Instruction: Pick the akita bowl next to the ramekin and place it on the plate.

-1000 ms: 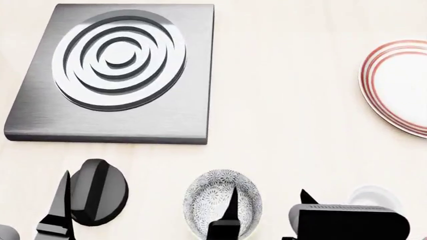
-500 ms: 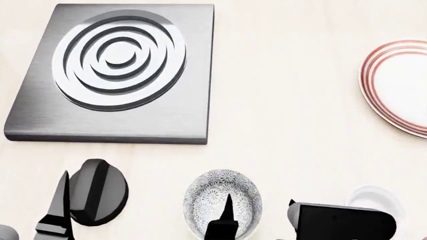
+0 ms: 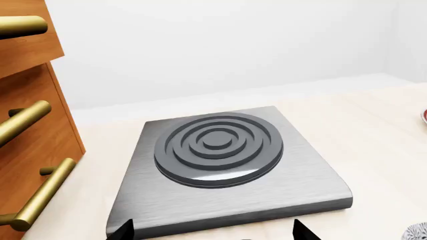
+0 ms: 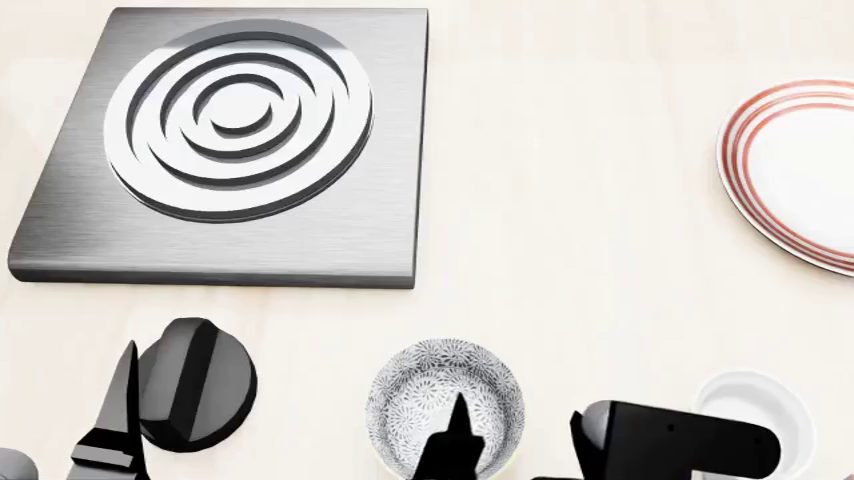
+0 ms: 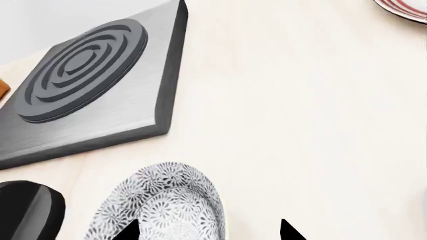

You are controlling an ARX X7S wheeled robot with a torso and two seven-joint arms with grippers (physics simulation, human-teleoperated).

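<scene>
We see the akita bowl [image 4: 446,405] standing upright on the pale worktop [image 4: 574,200], at the near edge of the head view and a little right of centre. The ramekin [image 4: 755,420] stands to its right, near but apart from it, and the dark body of the right arm partly covers the ramekin's near side. The plate [image 4: 794,185] lies flat at the far right, well apart from both and cut by the edge of the picture.

The right end effector [image 5: 208,229] is open. In the right wrist view its two dark fingertips [image 5: 129,231] stand spread, one over the bowl's patterned inside and the other outside the rim over bare worktop, so the rim lies between them. We cannot tell whether either tip touches the bowl. In the head view one tip shows as a dark spike rising over the bowl's near side.

The left end effector [image 3: 212,231] is also open and holds nothing; only its two tips show at the edge of the left wrist view, spread wide. Ahead of it lies a brushed metal hob [image 3: 223,167] with a ringed burner, and beside that a wooden drawer unit [image 3: 30,125] with brass handles.
</scene>
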